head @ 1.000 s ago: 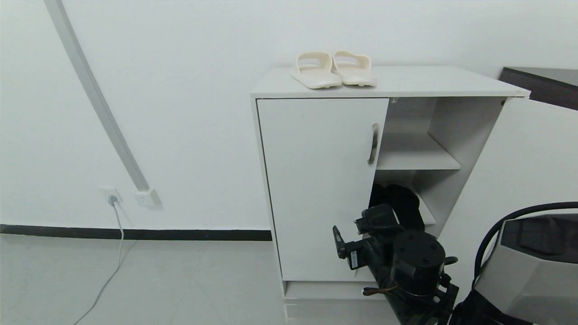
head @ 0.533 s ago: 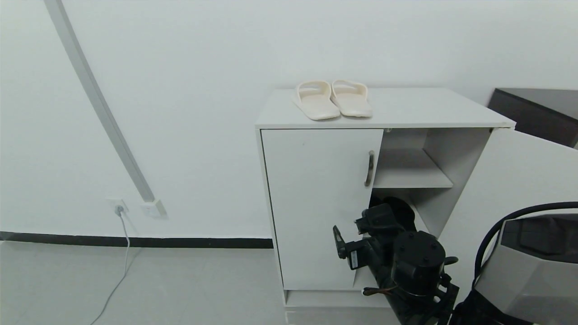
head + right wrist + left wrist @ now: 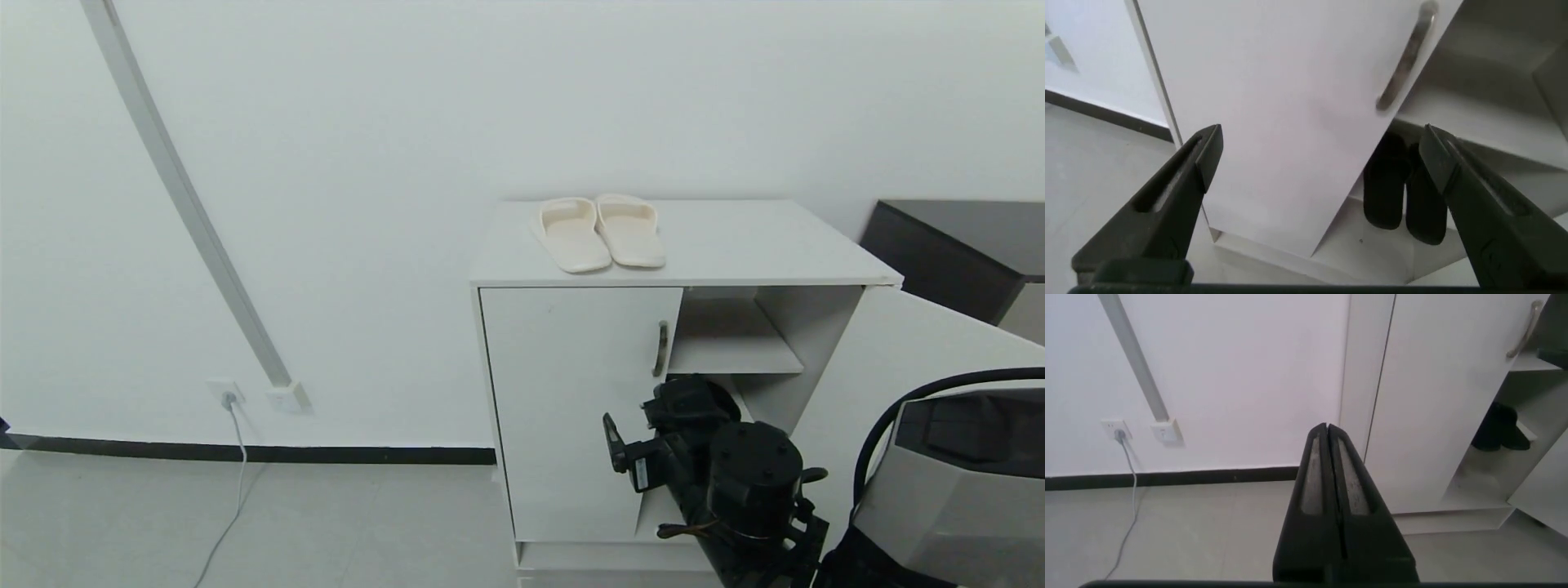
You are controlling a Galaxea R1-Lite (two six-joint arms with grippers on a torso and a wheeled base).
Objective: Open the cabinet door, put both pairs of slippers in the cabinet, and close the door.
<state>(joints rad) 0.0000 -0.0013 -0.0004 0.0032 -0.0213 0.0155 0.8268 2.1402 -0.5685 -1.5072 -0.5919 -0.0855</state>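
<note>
On the cabinet (image 3: 735,245) top, cream slippers (image 3: 624,237); inside, black slippers (image 3: 1404,196)
The right gripper (image 3: 1321,140) is spread wide, the left gripper (image 3: 1327,439) pressed together

We find one slipper pair (image 3: 598,233) atop the cabinet (image 3: 735,241) right of centre; the other pair (image 3: 1404,192) lies inside, on its lower shelf (image 3: 1368,241).

Right gripper (image 3: 1321,137), jaws wide apart, facing closed door (image 3: 1266,114) with handle (image 3: 1404,59). 1 pair black slippers (image 3: 1406,194) on shelf (image 3: 1349,243), just beside door's edge.
</note>
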